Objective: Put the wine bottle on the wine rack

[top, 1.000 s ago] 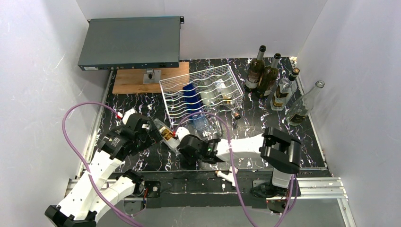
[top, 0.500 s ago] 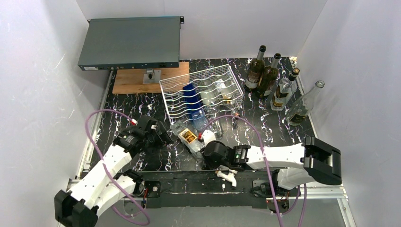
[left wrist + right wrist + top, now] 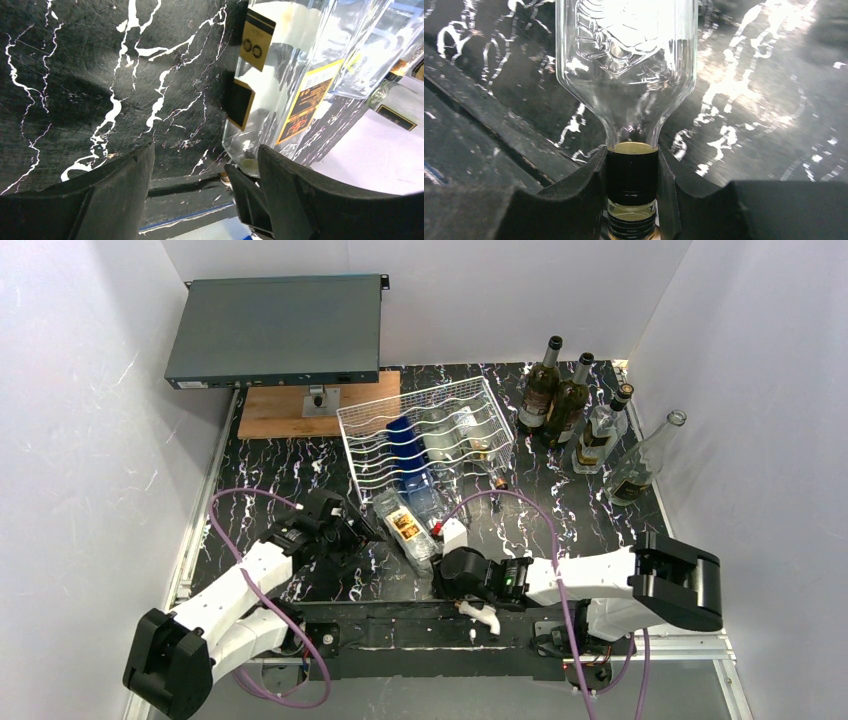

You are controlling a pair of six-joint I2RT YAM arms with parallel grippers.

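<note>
My right claw (image 3: 631, 175) is clamped on the black-capped neck of a clear glass wine bottle (image 3: 403, 525) with a yellow-and-black label. I hold it low over the black marbled table (image 3: 300, 465), just beside the near edge of the white wire wine rack (image 3: 485, 405). The bottle's long axis runs diagonally, base toward the far left and the rack's near corner, neck toward me and to the right. My left claw (image 3: 192, 175) hangs with jaws apart, gripping nothing, one finger close by the bottle's side. Several bottles lie in the rack, one a blue bottle (image 3: 405, 445). To the rack's right stand four more: two dark glass bottles (image 3: 540, 395) and two clear glass bottles (image 3: 600, 435). One dark grey flat metal box (image 3: 275, 330) sits raised over one wooden board (image 3: 280, 415) at far left.
</note>
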